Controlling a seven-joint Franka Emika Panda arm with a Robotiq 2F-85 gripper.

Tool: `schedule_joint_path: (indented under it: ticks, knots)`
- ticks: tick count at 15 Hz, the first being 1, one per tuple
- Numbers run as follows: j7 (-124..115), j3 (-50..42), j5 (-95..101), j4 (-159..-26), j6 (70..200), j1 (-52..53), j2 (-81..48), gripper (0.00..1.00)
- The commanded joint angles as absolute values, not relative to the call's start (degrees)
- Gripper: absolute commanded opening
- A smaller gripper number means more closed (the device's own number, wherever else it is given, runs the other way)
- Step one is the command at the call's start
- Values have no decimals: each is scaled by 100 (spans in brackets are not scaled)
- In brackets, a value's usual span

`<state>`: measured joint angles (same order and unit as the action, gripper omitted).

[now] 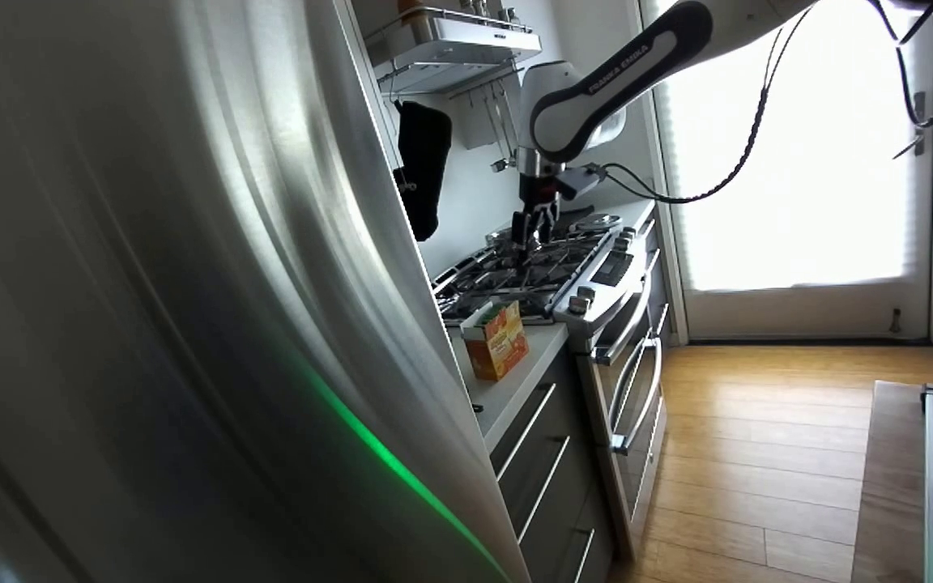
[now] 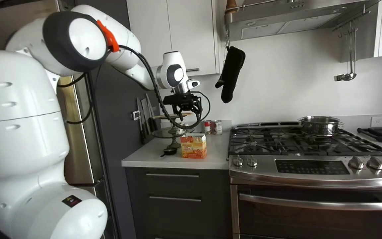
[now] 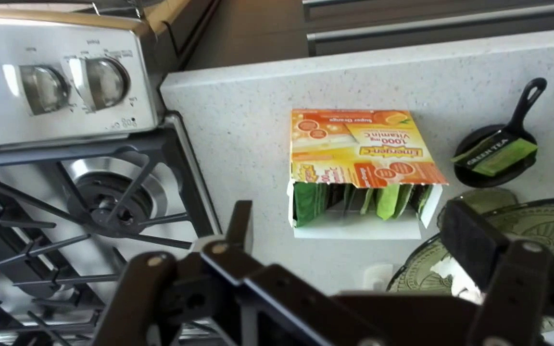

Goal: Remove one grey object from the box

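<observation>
The orange and yellow box stands open-topped on the light countertop, with green and dark packets upright inside. I cannot single out a plainly grey one. The box also shows in both exterior views, beside the stove and on the counter. My gripper is open and empty, its fingers wide apart. In the wrist view the box opening lies between and beyond the fingertips. In an exterior view the gripper hangs above the box, apart from it. It also shows in an exterior view.
A small black pan holds a GREEN TEA packet. A tiered glass stand is beside and behind the box. The stove with a pot adjoins the counter. Cans stand behind. A black mitt hangs above.
</observation>
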<state>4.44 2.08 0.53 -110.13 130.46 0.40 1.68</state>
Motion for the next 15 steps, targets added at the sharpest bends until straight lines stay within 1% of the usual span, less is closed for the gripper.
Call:
schedule_joint_path:
  ticks: [1,4,5,8,15]
  knots:
    - [737,228,-348,-10011,13080,128,-770,100]
    - [581,293,-339,-9546,13075,158,-1336,100]
    - [586,269,-229,-9930,13063,141,-912,100]
    - [580,293,-235,-9631,13071,159,-1290,100]
    - [685,321,-351,-9494,13234,130,-1441,100]
